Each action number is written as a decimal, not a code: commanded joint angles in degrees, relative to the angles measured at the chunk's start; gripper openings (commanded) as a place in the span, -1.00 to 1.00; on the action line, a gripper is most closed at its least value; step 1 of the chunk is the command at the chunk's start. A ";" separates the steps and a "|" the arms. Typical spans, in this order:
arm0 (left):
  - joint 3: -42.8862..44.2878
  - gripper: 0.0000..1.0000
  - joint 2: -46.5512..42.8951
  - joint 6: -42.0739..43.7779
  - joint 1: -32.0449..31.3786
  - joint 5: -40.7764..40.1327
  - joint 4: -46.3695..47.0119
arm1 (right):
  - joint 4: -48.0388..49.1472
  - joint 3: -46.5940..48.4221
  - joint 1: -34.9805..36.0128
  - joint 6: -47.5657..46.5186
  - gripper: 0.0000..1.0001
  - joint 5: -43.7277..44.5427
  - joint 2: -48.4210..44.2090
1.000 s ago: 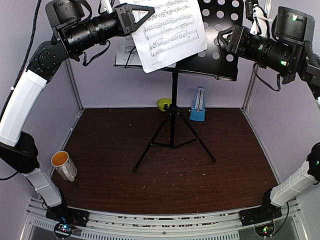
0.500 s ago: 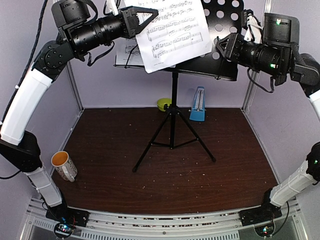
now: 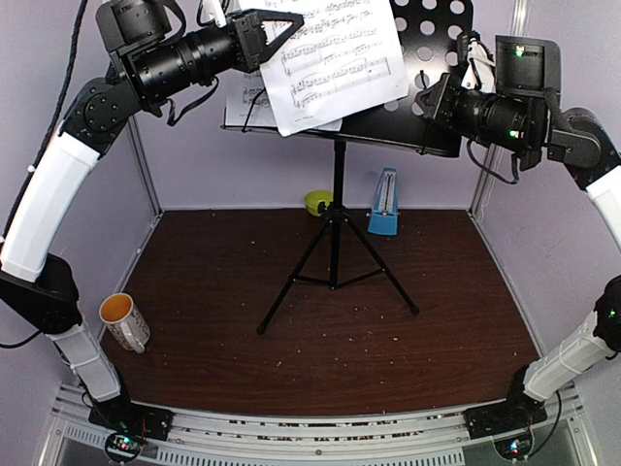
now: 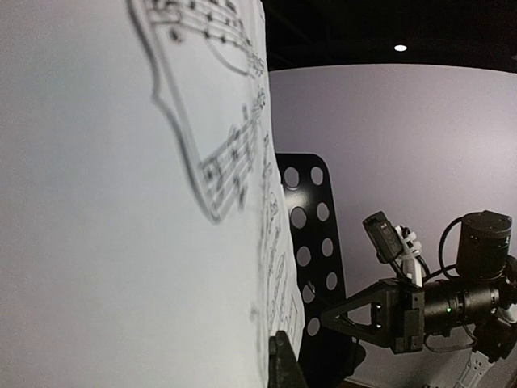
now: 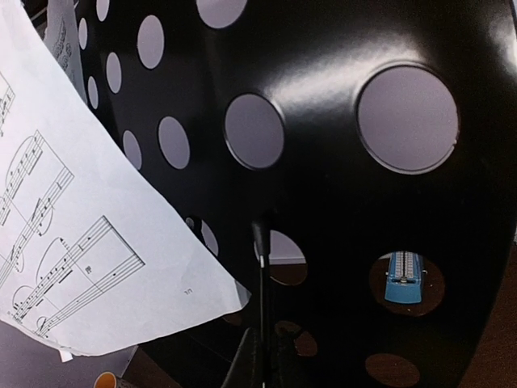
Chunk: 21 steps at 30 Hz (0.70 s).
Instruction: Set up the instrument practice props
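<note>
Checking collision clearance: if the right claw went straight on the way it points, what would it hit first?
The music stand's black perforated desk, right in front of the right claw; it may already touch, depth is unclear. The sheet-music page sits off that line.

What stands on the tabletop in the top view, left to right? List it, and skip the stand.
white mug → lime-green bowl → blue metronome
</note>
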 commanded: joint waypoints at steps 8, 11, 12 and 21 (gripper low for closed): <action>1.33 -1.00 0.81 -0.32 3.38 4.14 0.37 | 16.89 -15.00 -0.54 -3.96 -1.00 -3.18 -7.07; 2.11 -1.00 1.62 -0.19 4.16 6.68 0.39 | 20.55 -17.67 -0.53 -6.15 -1.00 -4.40 -8.34; 2.65 -1.00 2.01 -0.04 4.26 7.42 0.20 | 21.33 -18.10 -0.48 -6.92 -1.00 -5.10 -8.53; 5.96 -1.00 6.64 1.35 4.45 12.89 1.45 | 26.21 -20.33 -0.95 -10.10 -1.00 -10.30 -9.33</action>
